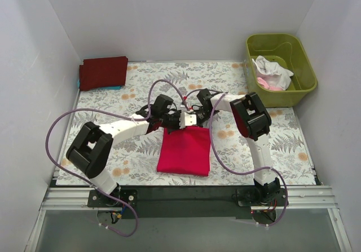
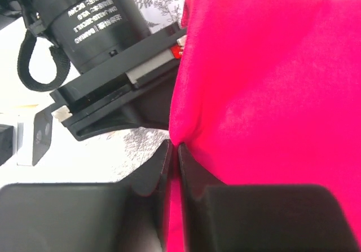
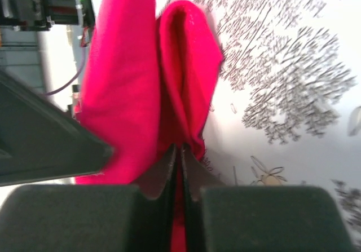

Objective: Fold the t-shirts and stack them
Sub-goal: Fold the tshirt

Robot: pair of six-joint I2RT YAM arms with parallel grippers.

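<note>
The crimson red t-shirt lies as a folded rectangle at the middle of the floral table cloth. My left gripper is shut on its far edge, near the middle; the red cloth runs between the fingers. My right gripper is shut on its far edge, near the middle, with a fold of red cloth pinched between the fingers. Both grippers sit close together above the shirt's far edge. A folded dark maroon t-shirt lies at the far left corner. White and pale pink shirts sit in the tub.
An olive-green plastic tub stands at the far right. White walls enclose the table on three sides. A blue item peeks from under the maroon shirt. Purple cables loop over both arms.
</note>
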